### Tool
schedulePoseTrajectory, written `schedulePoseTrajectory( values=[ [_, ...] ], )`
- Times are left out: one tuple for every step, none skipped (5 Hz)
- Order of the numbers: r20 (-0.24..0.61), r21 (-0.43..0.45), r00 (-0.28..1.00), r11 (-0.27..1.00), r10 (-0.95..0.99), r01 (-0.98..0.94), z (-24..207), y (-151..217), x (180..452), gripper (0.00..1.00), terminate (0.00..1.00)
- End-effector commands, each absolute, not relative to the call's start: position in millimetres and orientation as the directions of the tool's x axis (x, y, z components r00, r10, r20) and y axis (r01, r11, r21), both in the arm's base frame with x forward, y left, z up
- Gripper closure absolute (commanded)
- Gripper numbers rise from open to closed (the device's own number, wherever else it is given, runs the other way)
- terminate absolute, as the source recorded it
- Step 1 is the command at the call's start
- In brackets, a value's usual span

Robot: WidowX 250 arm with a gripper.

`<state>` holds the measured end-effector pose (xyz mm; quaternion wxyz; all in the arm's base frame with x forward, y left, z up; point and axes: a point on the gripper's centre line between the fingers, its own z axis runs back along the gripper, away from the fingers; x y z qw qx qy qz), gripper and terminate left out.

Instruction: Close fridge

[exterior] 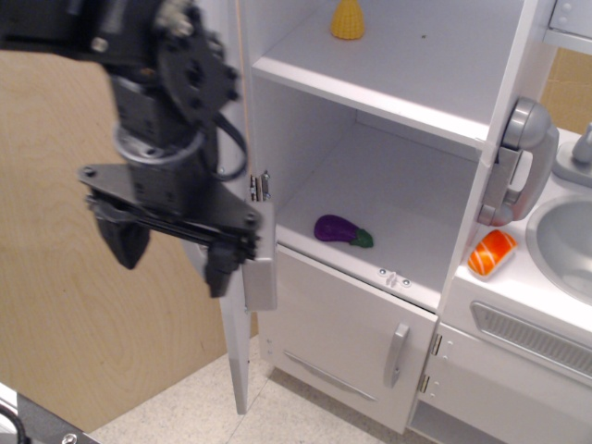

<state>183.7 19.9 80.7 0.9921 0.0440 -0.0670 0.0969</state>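
Observation:
The white fridge cabinet (407,55) stands open, its inner shelves showing. Its large door (239,351) is swung out to the left and seen edge-on, hinged at the cabinet's left side (259,188). My black gripper (173,250) hangs open and empty at the left, in front of the door's edge, with one fingertip (219,271) close beside the edge. I cannot tell whether it touches. The door's handle is mostly hidden.
A purple toy eggplant (342,230) lies on the lower shelf and a yellow corn (348,19) on the upper one. Below is the smaller door with a short grey handle (396,354). At right are a grey phone (520,162), an orange toy (491,252) and a sink (566,242).

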Motion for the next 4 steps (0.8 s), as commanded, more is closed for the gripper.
schedulePoseTrajectory(
  values=[
    [0.233,0.062,0.958,0.981,0.165,-0.184,97.1,62.1,183.0,0.00,0.00],
    [0.213,0.069,0.949,0.965,0.233,-0.252,103.6,78.0,191.9,0.00,0.00],
    [0.245,0.082,0.924,0.943,0.295,-0.322,116.5,95.4,207.6,0.00,0.00],
    [0.256,0.072,0.899,0.920,0.356,-0.385,123.8,101.5,228.1,0.00,0.00]
  ],
)
